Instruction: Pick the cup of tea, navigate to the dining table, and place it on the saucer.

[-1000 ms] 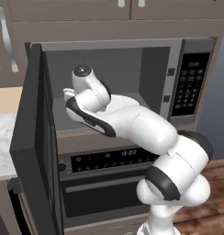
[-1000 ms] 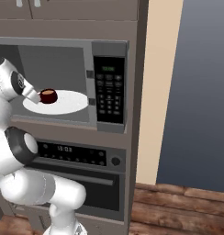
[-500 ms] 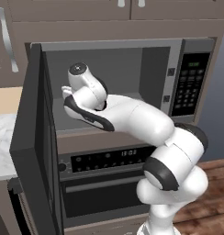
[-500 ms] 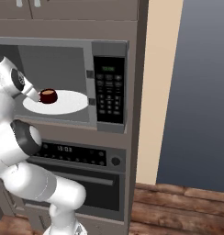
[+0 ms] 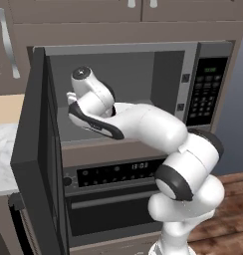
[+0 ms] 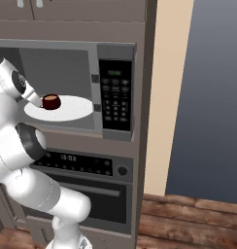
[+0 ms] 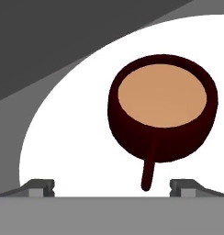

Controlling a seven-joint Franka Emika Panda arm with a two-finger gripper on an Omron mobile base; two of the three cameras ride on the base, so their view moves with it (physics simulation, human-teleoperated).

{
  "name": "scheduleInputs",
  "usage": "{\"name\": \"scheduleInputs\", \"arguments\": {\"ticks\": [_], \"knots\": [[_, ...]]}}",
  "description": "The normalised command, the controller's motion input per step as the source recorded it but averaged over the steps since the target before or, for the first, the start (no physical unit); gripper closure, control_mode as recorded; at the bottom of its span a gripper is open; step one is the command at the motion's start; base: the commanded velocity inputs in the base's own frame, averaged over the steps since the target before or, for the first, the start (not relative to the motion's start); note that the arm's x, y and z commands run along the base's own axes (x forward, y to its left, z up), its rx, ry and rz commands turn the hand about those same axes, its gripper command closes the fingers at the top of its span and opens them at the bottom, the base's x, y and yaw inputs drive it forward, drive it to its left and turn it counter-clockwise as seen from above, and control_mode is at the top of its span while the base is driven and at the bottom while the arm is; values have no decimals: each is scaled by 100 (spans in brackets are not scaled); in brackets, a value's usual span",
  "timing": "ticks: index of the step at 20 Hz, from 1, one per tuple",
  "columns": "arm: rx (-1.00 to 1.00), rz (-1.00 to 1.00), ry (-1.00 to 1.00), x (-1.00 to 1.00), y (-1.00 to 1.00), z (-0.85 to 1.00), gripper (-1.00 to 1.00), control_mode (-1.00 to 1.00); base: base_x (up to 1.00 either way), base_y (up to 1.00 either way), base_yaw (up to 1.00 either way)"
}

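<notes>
Inside the microwave (image 6: 115, 87), the cup of tea (image 7: 162, 109) sits on a white plate (image 7: 63, 137) before the wide-spread claw (image 7: 112, 187).

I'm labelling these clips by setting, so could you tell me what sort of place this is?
A kitchen, rendered: a built-in microwave with its door open above an oven, cabinets overhead, and a cup of tea on the microwave's plate.

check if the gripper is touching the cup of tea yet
Apart. In the hand view the gripper is open, its fingertips wide of the cup of tea, with white plate showing between them.
</notes>
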Motion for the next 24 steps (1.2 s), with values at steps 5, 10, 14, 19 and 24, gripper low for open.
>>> {"name": "scheduleInputs", "arguments": {"ticks": [5, 10, 14, 19, 24], "knots": [[0, 0, 3, 0, -13, 0, -100, -100, 0, 0, 0], [0, 0, 1, 0, -36, 0, -100, -100, 0, 0, 0], [0, 0, 0, 0, -9, 0, -100, -100, 0, 0, 0], [0, 0, 0, 0, 0, 0, -100, -100, 0, 0, 0], [0, 0, 0, 0, 0, 0, -100, -100, 0, 0, 0]]}}
